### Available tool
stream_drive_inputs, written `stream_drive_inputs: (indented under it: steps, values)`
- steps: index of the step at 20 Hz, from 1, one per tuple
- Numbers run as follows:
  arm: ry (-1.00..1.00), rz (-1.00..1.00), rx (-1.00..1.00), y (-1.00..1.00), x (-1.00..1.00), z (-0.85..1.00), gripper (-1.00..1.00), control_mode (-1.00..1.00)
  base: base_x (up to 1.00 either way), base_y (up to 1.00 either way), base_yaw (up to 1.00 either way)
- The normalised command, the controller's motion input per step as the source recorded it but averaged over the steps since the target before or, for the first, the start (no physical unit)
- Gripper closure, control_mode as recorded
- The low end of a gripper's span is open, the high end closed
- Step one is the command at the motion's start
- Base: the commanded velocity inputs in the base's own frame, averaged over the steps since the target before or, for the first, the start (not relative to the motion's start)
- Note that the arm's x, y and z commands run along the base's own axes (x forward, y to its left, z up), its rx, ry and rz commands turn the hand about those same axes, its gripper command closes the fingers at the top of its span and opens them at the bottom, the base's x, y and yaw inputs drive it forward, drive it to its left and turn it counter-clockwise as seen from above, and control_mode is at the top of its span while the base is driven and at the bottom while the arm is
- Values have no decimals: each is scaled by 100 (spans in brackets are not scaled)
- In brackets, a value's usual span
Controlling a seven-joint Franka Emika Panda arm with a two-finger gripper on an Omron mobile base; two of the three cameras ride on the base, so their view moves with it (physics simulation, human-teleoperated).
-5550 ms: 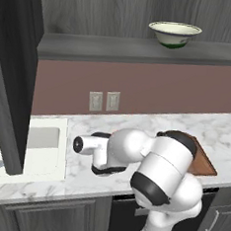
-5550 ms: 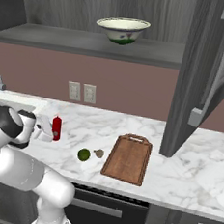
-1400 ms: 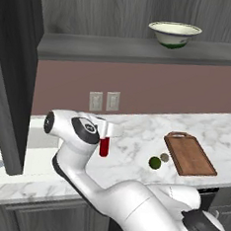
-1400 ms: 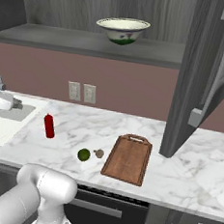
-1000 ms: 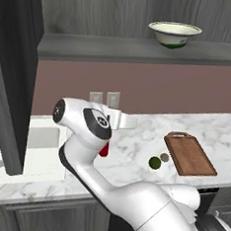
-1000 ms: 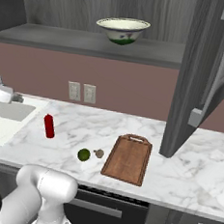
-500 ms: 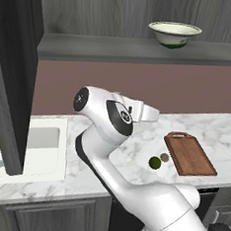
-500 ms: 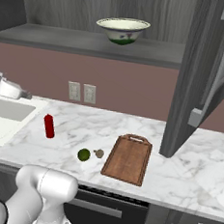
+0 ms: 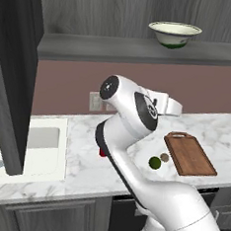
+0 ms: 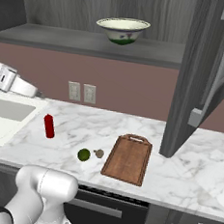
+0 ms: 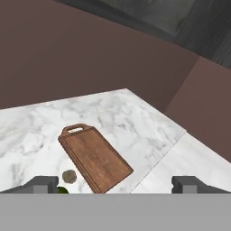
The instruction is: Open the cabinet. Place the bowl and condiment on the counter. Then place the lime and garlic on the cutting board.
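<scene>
Starting at the far left of the left base view, we see the cabinet [image 9: 15, 69] with its dark door swung wide open, hanging over a white sink [image 9: 33, 147] set into the counter [image 9: 83, 169]. Moving right, the condiment [image 9: 102, 152] stands upright on the marble, mostly hidden behind our arm there; in the right base view it is plain to see, a red bottle [image 10: 49, 126] just right of the sink. Above it, the gripper [image 9: 173, 107] hangs in the air over the counter, well apart from every item. In the hand view its two dark fingertips [image 11: 44, 184] stand far apart at the bottom edge with nothing between them, so we read the jaws as spread wide and empty.

Further right on the counter lie the lime [image 9: 154, 162] and, just beside it, the garlic [image 9: 165, 157]; both rest on the marble close to the left edge of the cutting board [image 9: 189, 153], not on it. The right base view shows the same pair, lime [image 10: 83, 154] and garlic [image 10: 99, 153], near the board [image 10: 128, 158] but apart from it. The board lies flat with its handle end toward the wall.

Up on the open cabinet shelf, toward the right, the bowl [image 9: 174, 34] sits upright. At the far right of the right base view, the other cabinet door [image 10: 199, 78] stands open over the counter.
</scene>
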Motion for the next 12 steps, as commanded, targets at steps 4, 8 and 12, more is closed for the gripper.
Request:
stream_drive_inputs:
  steps: [4, 8, 12]
  values:
    - [2, 0, 3, -28, -8, 25, -100, -100, 0, 0, 0]
    - [4, 0, 6, -26, -10, 30, -100, -100, 0, 0, 0]
    - [4, 0, 6, -29, -12, 26, -100, -100, 0, 0, 0]
